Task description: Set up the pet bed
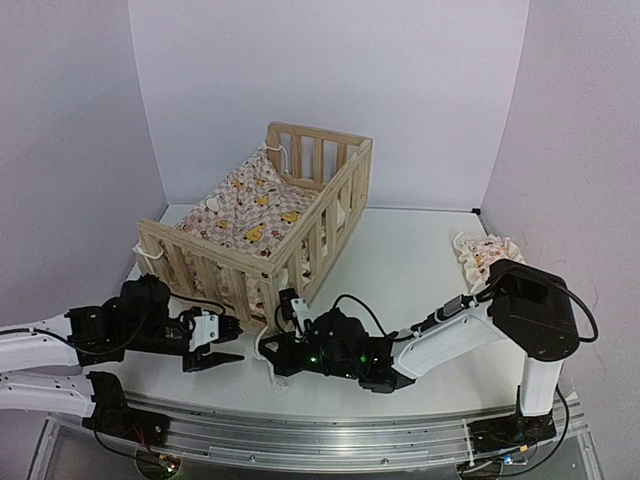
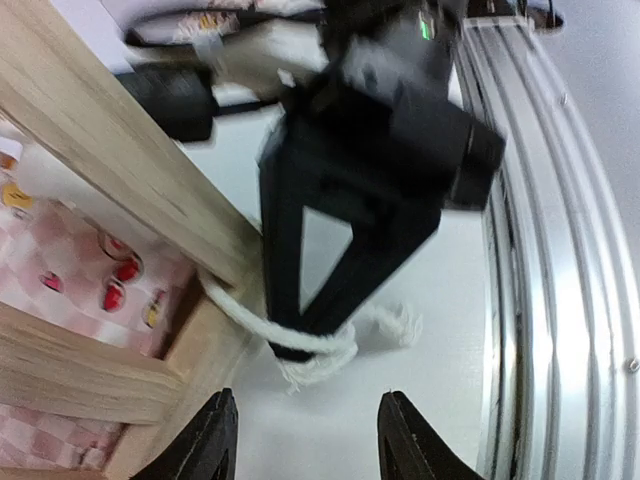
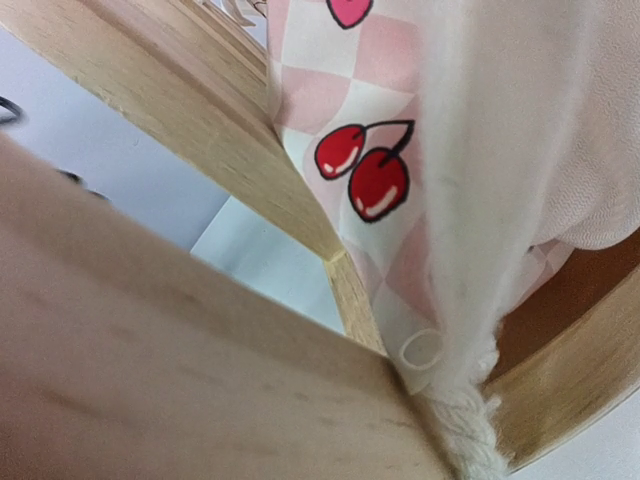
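Pet bed (image 1: 318, 228) stands left of the surface's centre, duck-print cushion (image 1: 250, 210) inside. Small pillow (image 1: 483, 255) lies at the right edge. Left end effector (image 1: 228, 342) released, empty, near the bed's near rail. Right end effector (image 2: 300, 345) clenched at the near corner, tips against white rope (image 2: 240, 318); grip unclear.

The right gripper (image 2: 305, 335) looked blurry from the left wrist. Its own camera saw only fuzzy wood of the pet bed (image 3: 150, 110) and cloth (image 3: 480, 150); its fingers were hidden. From above, the left arm (image 1: 35, 348) was cut off at nine o'clock.
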Tool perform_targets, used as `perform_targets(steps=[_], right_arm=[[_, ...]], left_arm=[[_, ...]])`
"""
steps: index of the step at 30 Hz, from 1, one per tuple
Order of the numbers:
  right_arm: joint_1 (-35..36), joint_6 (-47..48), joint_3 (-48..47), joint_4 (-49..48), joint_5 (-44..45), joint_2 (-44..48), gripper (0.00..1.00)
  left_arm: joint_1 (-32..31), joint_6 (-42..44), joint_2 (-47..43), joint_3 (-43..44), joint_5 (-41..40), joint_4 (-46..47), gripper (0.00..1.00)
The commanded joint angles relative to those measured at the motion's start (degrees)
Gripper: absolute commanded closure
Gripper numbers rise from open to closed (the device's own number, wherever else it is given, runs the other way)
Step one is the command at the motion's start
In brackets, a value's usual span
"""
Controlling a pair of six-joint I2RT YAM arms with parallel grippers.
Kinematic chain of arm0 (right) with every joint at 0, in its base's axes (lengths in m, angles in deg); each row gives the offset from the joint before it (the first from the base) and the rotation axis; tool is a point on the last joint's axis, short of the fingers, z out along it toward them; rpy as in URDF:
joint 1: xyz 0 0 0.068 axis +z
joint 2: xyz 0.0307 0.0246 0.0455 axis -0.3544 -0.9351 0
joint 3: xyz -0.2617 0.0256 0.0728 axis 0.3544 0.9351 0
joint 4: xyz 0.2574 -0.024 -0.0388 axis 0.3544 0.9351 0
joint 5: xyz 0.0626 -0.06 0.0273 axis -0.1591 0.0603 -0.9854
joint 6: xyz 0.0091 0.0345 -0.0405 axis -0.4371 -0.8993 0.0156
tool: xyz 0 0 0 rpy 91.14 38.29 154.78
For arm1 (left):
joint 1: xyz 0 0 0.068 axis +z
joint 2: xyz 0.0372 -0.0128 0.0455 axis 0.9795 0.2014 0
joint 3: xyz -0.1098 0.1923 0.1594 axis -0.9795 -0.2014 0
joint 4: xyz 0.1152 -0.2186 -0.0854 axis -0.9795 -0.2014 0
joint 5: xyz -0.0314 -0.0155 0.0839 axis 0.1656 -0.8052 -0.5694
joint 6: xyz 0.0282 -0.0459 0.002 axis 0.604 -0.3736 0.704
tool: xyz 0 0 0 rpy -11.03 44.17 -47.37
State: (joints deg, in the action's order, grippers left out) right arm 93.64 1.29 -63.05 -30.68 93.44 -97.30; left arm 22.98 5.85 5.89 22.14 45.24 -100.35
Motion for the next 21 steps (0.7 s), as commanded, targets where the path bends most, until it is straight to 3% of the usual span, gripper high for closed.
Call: perform_targets(steps=[1, 5, 10, 21], right_arm=[[-2.2, 0.4, -0.4, -1.9, 1.3, -1.1, 1.0], [-2.3, 0.5, -0.5, -1.9, 1.1, -1.0, 1.0], [-2.4, 0.6, -0.3, -2.0, 1.0, -0.8, 1.0], [-2.6, 1.0, 0.4, -1.9, 1.2, -0.1, 1.0]], left_arm=[[0.0, 6.9, 6.1, -2.4, -5.7, 4.5, 0.51], [0.0, 4.9, 10.5, -2.8, -7.2, 12.0, 0.43], [0.0, 0.9, 15.2, 0.0, -4.2, 14.3, 0.44], [0.0, 0.8, 18.6, 0.1, 0.3, 17.1, 0.74]])
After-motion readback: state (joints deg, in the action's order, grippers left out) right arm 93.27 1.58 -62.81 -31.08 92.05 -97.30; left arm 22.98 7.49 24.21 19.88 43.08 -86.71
